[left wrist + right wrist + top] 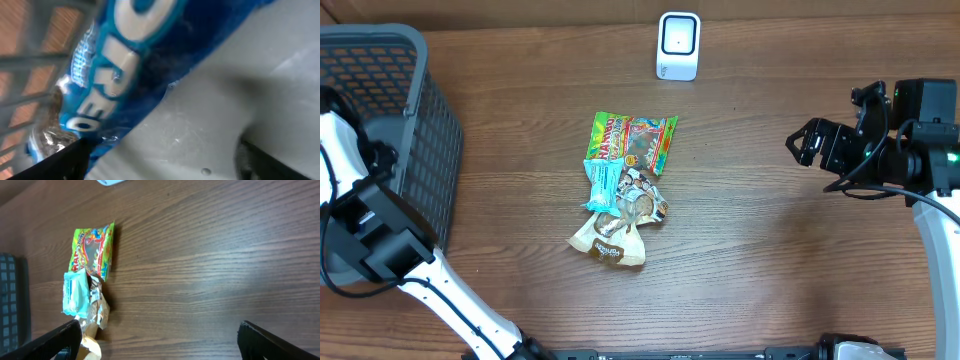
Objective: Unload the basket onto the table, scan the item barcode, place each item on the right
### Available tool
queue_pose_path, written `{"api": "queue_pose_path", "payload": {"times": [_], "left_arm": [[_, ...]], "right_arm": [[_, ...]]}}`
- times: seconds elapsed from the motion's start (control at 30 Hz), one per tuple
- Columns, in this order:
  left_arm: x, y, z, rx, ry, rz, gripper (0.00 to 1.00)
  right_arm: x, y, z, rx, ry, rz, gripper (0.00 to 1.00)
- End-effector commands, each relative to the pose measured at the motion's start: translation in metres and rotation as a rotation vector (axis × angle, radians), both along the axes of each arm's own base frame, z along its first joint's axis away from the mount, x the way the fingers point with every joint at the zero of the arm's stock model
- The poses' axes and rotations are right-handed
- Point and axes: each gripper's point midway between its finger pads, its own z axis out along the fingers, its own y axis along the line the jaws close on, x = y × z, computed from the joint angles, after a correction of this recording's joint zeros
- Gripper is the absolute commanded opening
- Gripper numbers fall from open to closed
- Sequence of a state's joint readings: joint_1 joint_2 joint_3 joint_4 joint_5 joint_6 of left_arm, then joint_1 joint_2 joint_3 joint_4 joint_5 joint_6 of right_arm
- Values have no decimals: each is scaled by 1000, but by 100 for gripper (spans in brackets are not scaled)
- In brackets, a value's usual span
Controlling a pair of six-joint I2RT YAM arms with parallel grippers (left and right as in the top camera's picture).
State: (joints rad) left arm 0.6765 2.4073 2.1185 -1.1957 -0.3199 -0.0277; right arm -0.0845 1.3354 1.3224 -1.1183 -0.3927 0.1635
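Arms stand apart, left gripper (165, 162) down inside the grey plastic mesh basket (432, 150) with jaws wide above a blue Oreo packet (125, 65), right gripper (160, 342) far from that basket, gaping and empty.

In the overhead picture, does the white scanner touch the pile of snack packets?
No, the white scanner stands apart from the snack packets, with bare wooden table between them.
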Motion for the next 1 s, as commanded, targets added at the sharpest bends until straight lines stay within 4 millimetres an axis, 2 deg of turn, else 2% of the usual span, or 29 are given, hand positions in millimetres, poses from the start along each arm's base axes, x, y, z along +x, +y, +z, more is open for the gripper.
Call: {"api": "queue_pose_path", "payload": {"times": [0.0,0.13,0.23,0.37,0.57,0.73,0.97], "left_arm": [[-21,0,-46,-38,120,-38,82],[-23,0,-52,-29,125,-37,73],[-20,2,-52,-21,118,-39,56],[-18,1,-50,-3,130,-52,52],[-4,1,-34,63,143,-84,52],[13,6,-14,138,153,-148,59],[14,23,-8,189,182,-215,67]], "right_arm": [[4,1,9,-5,-28,11,100],[4,1,9,-5,-28,12,100],[5,1,9,-5,-30,11,100],[6,1,10,-6,-36,11,100],[6,1,10,-6,-36,11,100],[1,0,6,-15,-13,6,100],[-1,-4,4,-32,2,-5,100]]}}
